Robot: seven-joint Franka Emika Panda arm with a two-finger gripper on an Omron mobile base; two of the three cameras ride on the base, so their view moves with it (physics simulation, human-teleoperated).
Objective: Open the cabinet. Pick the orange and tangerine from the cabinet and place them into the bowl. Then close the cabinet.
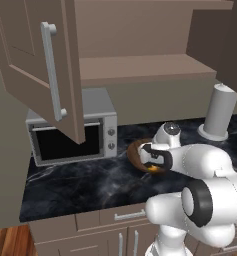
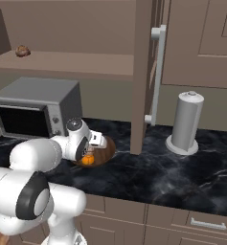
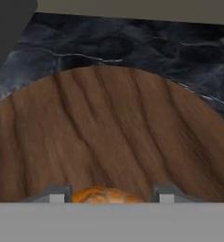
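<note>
Down over the bowl (image 3: 108, 137) on the counter (image 2: 182, 177) by the microwave (image 2: 33, 107), the gripper (image 3: 111, 194) hung, jaws open near an orange fruit (image 3: 101, 194). Above, the cabinet (image 1: 35, 65) stood open, a brown lump (image 2: 22, 50) on its shelf.

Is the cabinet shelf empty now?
No, a small brown round item sits on the open cabinet shelf in the right base view.

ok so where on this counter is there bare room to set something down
Free: the dark counter in front of the microwave, and the stretch between the bowl and the grey cylinder. Crowded: around the bowl, where the gripper hangs near an orange fruit.
</note>
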